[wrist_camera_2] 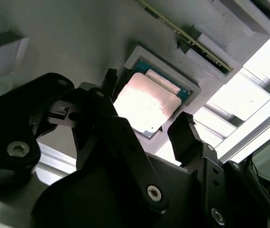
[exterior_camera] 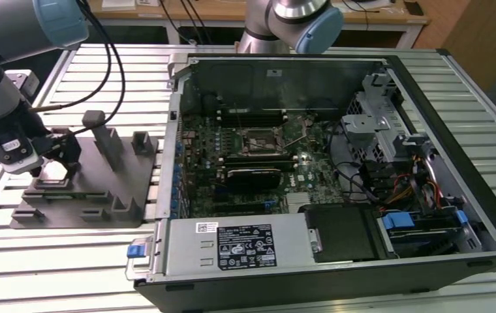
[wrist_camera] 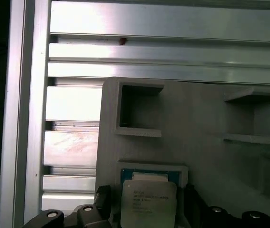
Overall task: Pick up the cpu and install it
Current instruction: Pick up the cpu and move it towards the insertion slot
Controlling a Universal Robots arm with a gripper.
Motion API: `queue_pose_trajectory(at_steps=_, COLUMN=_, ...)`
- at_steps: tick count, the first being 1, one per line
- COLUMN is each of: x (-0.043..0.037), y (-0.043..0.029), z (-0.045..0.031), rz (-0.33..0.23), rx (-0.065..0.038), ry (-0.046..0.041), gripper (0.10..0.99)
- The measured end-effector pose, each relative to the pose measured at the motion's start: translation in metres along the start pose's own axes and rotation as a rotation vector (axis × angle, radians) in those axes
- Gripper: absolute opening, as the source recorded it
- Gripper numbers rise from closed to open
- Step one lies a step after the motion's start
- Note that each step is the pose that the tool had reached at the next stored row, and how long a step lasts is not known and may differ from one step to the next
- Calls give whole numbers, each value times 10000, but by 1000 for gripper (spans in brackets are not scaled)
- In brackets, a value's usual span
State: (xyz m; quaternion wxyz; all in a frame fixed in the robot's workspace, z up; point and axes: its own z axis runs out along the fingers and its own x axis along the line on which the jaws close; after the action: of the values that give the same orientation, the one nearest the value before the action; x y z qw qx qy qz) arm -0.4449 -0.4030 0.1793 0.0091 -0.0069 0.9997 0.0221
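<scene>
Where the arm comes in from the exterior view's left, the gripper (exterior_camera: pixel 50 171) hangs low over the near end of a grey block (exterior_camera: pixel 100 195). The block sits on a table (exterior_camera: pixel 100 261) of aluminium slats, at the lower left of that frame, just beside the open computer case (exterior_camera: pixel 318 290). Upright posts (exterior_camera: pixel 94 120) rise from the block's far side.

Inside the case, at mid-frame, the motherboard lies flat with its dark square socket (exterior_camera: pixel 261 139) uncovered. It is well apart from the gripper.

In the second wrist view the cpu (wrist_camera_2: pixel 147 104) lies flat in a shallow square recess (wrist_camera_2: pixel 192 88) of the block, silvery top up and catching glare. The gripper (wrist_camera_2: pixel 146 99) is centred over it. Its black fingers (wrist_camera_2: pixel 185 135) are spread, one on each side of the chip. Whether either pad touches the chip's edge, I cannot tell.

The first wrist view shows the same setup. The cpu (wrist_camera: pixel 148 202) sits in the recess (wrist_camera: pixel 182 172) with a green border showing round the metal top and small print on it. The gripper (wrist_camera: pixel 147 209) straddles it, and one finger (wrist_camera: pixel 101 202) is just beside the recess wall. A deeper square slot (wrist_camera: pixel 137 109) is cut in the block (wrist_camera: pixel 197 133) beyond the chip, and bare table slats (wrist_camera: pixel 73 142) run alongside.
</scene>
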Motion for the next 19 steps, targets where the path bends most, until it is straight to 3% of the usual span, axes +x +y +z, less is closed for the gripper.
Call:
queue_pose_trajectory(at_steps=9, x=-2, y=2, z=-30, rz=12, rx=4, ry=-4, gripper=706)
queue_pose_trajectory(at_steps=19, x=-12, y=-15, z=-33, rz=630, rx=21, ry=-25, gripper=706)
